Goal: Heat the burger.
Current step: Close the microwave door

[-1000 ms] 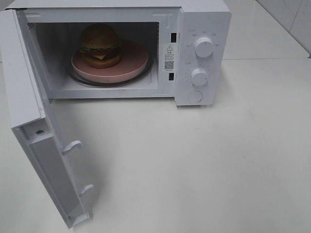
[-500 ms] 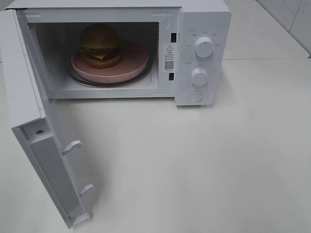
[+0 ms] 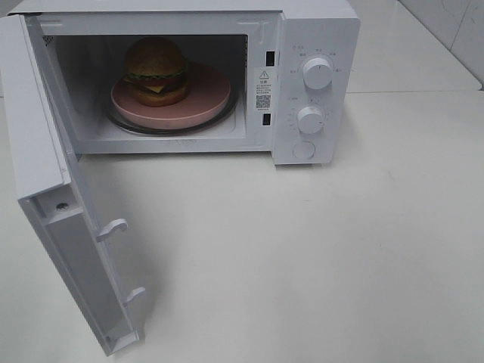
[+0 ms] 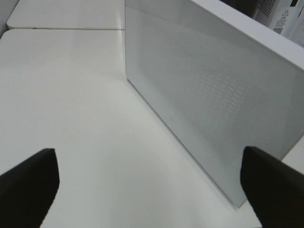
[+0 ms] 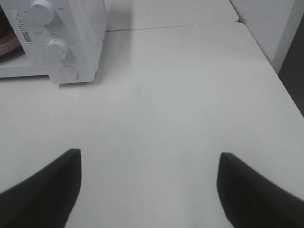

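The burger (image 3: 156,69), a brown bun with lettuce and cheese layers, sits on a pink plate (image 3: 208,94) inside the white microwave (image 3: 318,30). The microwave door (image 3: 38,136) stands swung wide open at the front left. Neither arm shows in the high view. In the left wrist view my left gripper (image 4: 152,194) is open and empty, close to the outer face of the door (image 4: 213,95). In the right wrist view my right gripper (image 5: 149,190) is open and empty over bare table, some way from the microwave's control panel (image 5: 85,28).
Two white knobs (image 3: 317,73) (image 3: 311,119) and a round button (image 3: 304,150) sit on the panel right of the cavity. The plate rests on a glass turntable (image 3: 227,113). A white table (image 3: 318,257) spreads in front and to the right, with a wall beyond its far right corner.
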